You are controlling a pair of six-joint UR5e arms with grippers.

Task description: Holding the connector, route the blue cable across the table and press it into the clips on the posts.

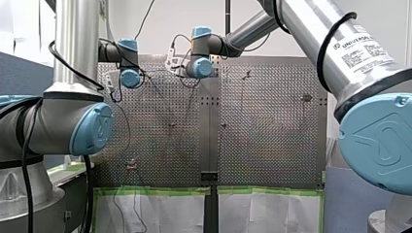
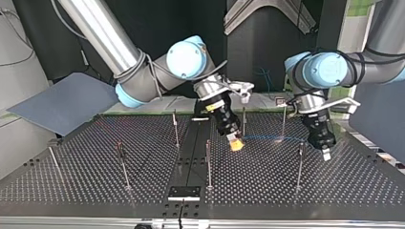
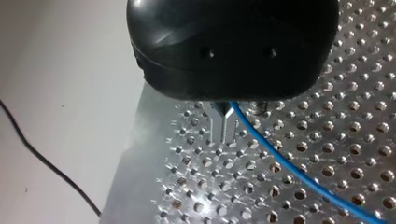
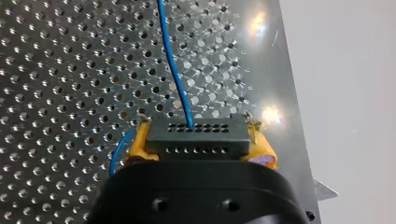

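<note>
In the top view my right gripper (image 2: 235, 142) hangs low over the middle of the perforated table (image 2: 143, 191), its yellow pads shut on a black connector (image 4: 198, 135). The blue cable (image 2: 272, 139) runs from it toward the view's right to my left gripper (image 2: 326, 152). In the left wrist view the metal fingers (image 3: 225, 123) are pressed together on the blue cable (image 3: 289, 165), which trails away over the plate. In the right wrist view the blue cable (image 4: 173, 70) leaves the connector's face and runs ahead of the gripper.
Several thin posts stand on the table, among them one (image 2: 243, 121) just beside my right gripper, one (image 2: 283, 121) behind the cable and one (image 2: 299, 167) in front of my left gripper. A small black plate (image 2: 184, 192) lies at the near edge.
</note>
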